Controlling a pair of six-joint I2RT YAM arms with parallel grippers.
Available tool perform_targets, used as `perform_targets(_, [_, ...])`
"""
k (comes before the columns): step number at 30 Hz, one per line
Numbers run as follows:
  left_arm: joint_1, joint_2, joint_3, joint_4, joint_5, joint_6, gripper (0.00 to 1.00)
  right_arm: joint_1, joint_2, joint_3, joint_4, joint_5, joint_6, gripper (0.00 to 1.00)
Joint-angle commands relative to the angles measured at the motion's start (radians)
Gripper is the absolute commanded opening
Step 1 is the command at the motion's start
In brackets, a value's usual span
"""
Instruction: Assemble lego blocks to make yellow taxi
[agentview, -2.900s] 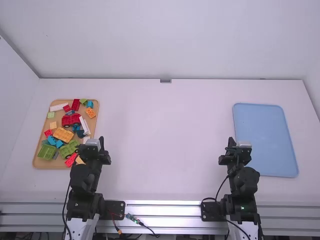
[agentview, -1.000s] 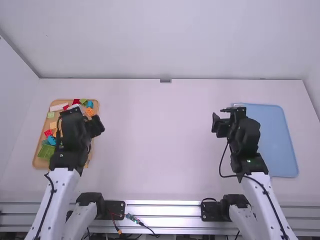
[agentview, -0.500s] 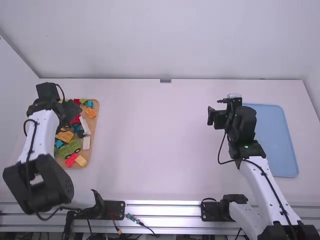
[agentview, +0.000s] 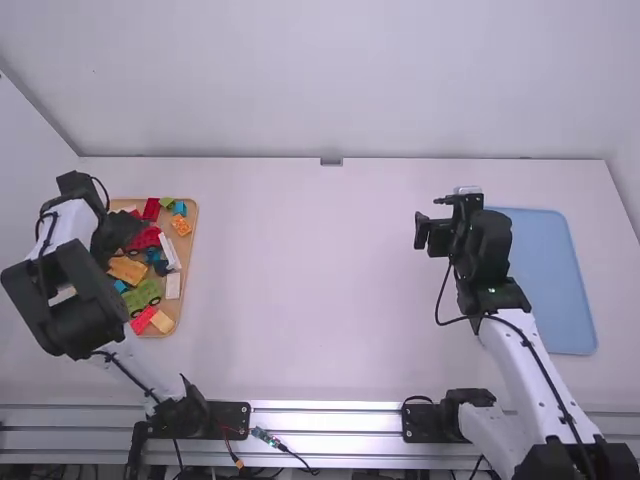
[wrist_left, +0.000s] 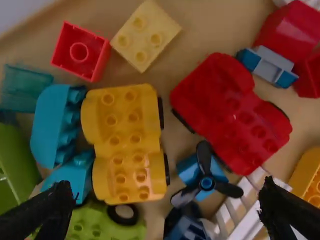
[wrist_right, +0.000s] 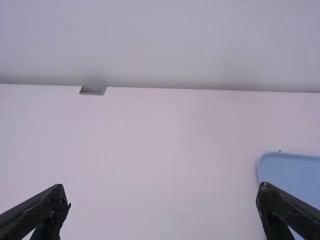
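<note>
Left gripper (agentview: 122, 231) over the wooden tray (agentview: 190, 262), jaws apart. Yellow car (wrist_left: 125, 142) in that tray, near red car (wrist_left: 232, 112). Right gripper (agentview: 438, 232) above counter (agentview: 320, 290), near blue tray (agentview: 535, 275), jaws apart.

Yellow car base (wrist_left: 122, 142). Near it lie: red car base (wrist_left: 232, 117); pale-yellow brick (wrist_left: 146, 36); black propeller (wrist_left: 204, 159). Well apart: light-blue tray (agentview: 540, 270).

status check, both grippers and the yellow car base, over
Left gripper open, empty, above tan tray. Right gripper open, empty. Yellow car base in tray, blue block crowding one side.
</note>
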Motion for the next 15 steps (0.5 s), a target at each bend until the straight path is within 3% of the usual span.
perform_targets(1, [0.016,0.008,-0.025,0.024,0.040,-0.005,0.90,0.006,0.006,0.039,0.003,-0.007,0.002,0.99])
perform_targets(6, [0.017,0.008,-0.090,0.096,0.042,-0.009,0.80,0.005,0.006,0.039,-0.001,-0.006,0.003,0.99])
perform_targets(15, [0.016,0.008,-0.184,0.162,0.034,-0.008,0.80,0.006,0.006,0.039,-0.002,-0.006,0.002,0.99])
